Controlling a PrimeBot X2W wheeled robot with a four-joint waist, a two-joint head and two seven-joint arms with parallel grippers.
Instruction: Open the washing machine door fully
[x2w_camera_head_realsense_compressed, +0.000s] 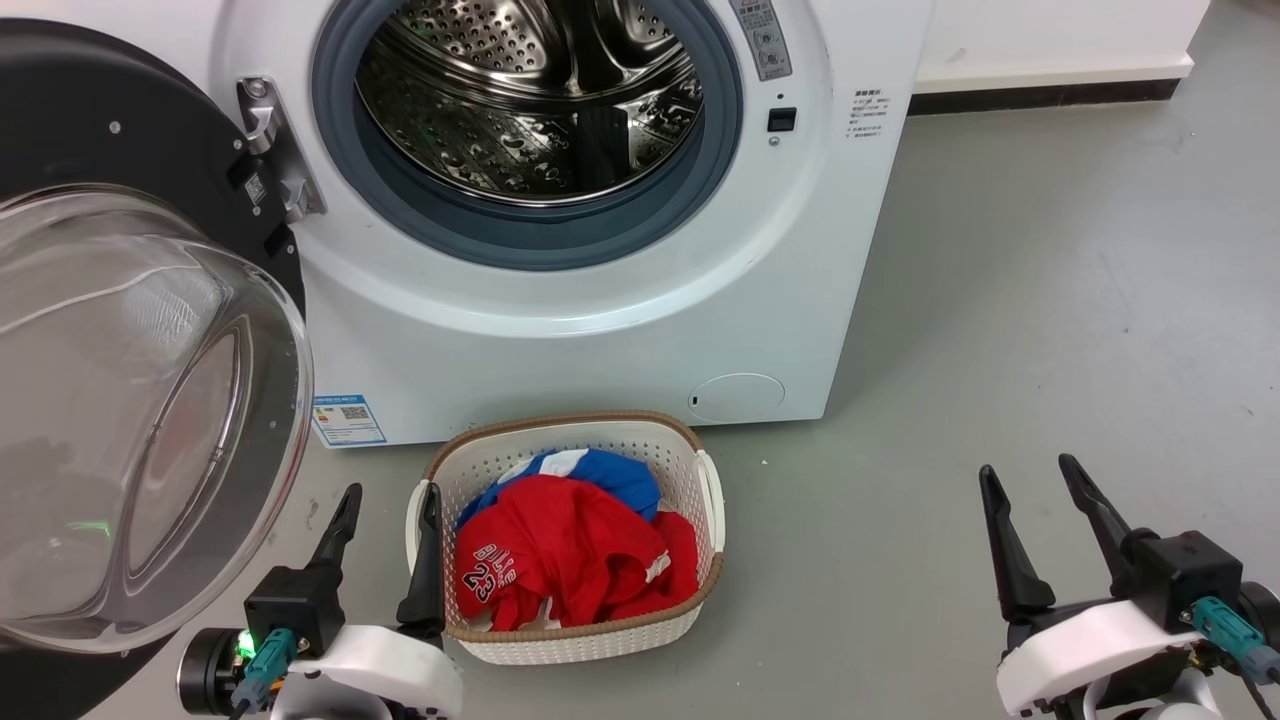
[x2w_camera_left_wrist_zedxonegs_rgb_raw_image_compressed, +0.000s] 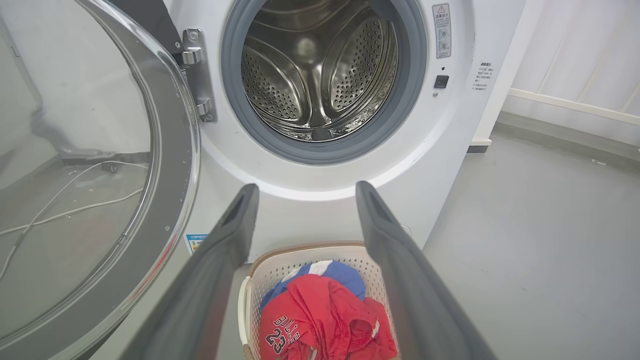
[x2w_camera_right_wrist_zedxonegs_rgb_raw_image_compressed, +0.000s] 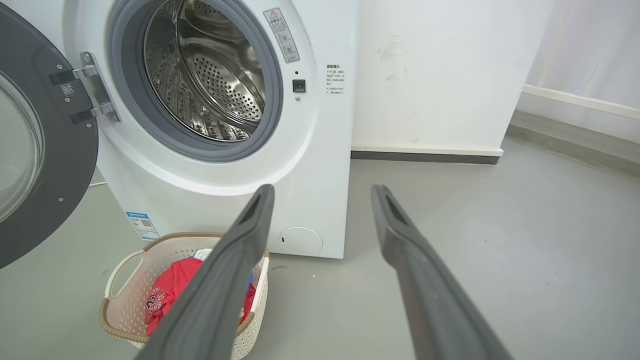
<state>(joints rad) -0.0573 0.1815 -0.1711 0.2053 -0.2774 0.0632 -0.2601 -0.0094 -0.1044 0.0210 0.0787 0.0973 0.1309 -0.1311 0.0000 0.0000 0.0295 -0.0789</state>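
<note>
Cropped by the left and bottom edges of the head view: washing machine door (x2w_camera_head_realsense_compressed: 140, 420), outer rim beyond the frame. Cut off along the top in all three views: washing machine (x2w_camera_head_realsense_compressed: 600, 300). Too small to read: print on the grey warning sticker (x2w_camera_head_realsense_compressed: 762, 38) and on the blue label (x2w_camera_head_realsense_compressed: 347, 420). Largely buried under the red jersey (x2w_camera_head_realsense_compressed: 560, 560): blue garment (x2w_camera_head_realsense_compressed: 600, 470). Jersey lettering partly lost in folds. Screened by one finger of the left gripper (x2w_camera_head_realsense_compressed: 392, 490): left end of the laundry basket (x2w_camera_head_realsense_compressed: 712, 480). Distorted through the door glass: cables (x2w_camera_left_wrist_zedxonegs_rgb_raw_image_compressed: 60, 210) on the floor behind.
</note>
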